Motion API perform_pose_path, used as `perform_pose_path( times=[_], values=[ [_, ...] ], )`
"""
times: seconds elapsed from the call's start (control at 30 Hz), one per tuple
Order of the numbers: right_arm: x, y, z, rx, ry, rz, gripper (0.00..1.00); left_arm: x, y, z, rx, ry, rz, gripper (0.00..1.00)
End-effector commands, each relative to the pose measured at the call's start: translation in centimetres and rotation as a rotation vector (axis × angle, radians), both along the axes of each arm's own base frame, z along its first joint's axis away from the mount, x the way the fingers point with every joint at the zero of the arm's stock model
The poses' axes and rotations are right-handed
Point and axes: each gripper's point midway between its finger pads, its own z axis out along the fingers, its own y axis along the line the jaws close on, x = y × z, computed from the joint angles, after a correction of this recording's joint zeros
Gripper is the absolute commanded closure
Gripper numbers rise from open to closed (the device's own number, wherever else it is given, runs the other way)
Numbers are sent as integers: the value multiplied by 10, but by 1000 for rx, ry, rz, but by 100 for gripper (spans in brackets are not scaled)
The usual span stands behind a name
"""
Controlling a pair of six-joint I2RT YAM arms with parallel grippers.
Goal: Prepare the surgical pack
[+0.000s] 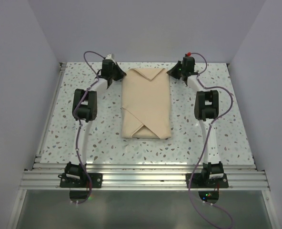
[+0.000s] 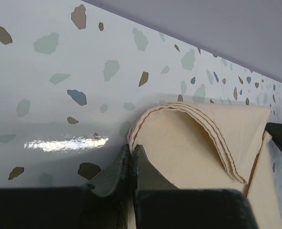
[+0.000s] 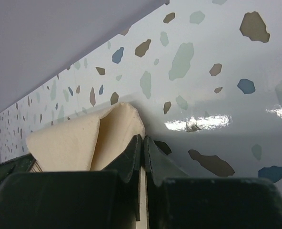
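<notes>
Left gripper and right gripper each pinch shut on 1 far corner of the surgical pack. Its long axis runs from the fingertips back toward the bases, equally near both arms, on the table.

Bare table flanks the surgical pack; the back wall stands close behind it.

Folded cloth conceals its own inside from every view

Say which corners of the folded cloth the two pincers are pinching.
The two far corners of the cloth: left pincer on the far-left, right pincer on the far-right. The near corners lie free.
</notes>
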Motion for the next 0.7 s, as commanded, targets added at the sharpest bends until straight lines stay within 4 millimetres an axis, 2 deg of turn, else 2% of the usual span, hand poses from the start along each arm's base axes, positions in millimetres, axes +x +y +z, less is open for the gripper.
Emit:
perform_pose_path(
  times=[0.0, 0.03, 0.1, 0.13, 0.2, 0.23, 0.27, 0.3, 0.33, 0.37, 0.43, 0.5, 0.53, 0.57, 0.6, 0.63, 0.67],
  values=[
    [15, -5, 44, 17, -108, -8, 100, 20, 20, 34, -47, -101, 36, 100],
    [15, -4, 65, 23, -140, -3, 100, 21, 20, 46, -49, -122, 29, 100],
    [10, -2, 74, 36, -151, 20, 100, 19, 17, 60, -64, -154, -6, 100],
    [7, 0, 82, 41, -162, 35, 100, 18, 14, 76, -75, -185, -25, 100],
    [-2, 5, 101, 55, -180, 67, 100, 12, 11, 84, -90, -205, -51, 100],
    [-4, 6, 111, 60, -204, 75, 100, 7, 8, 103, -102, -231, -69, 100],
    [-7, 8, 135, 67, -246, 87, 100, 2, 8, 100, -104, -230, -77, 100],
    [-13, 9, 132, 72, -235, 99, 100, -1, 7, 106, -105, -239, -84, 100],
    [-18, 12, 137, 84, -239, 119, 100, -5, 6, 120, -111, -258, -98, 100],
    [-24, 14, 147, 91, -251, 133, 100, -9, 5, 117, -111, -254, -102, 100],
    [-33, 17, 156, 106, -259, 163, 100, -16, 3, 131, -120, -268, -123, 100],
    [-44, 21, 168, 111, -270, 179, 100, -25, 1, 130, -129, -262, -139, 100],
    [-48, 21, 171, 114, -278, 190, 100, -29, 1, 141, -131, -277, -143, 100],
    [-55, 22, 163, 116, -255, 193, 100, -36, 1, 134, -131, -264, -144, 100],
    [-60, 21, 176, 116, -275, 198, 100, -40, 1, 137, -130, -267, -146, 100],
    [-64, 22, 177, 121, -276, 209, 100, -45, 1, 149, -131, -284, -147, 100],
    [-71, 23, 171, 123, -258, 214, 100, -52, 1, 143, -129, -269, -148, 100]
  ],
)
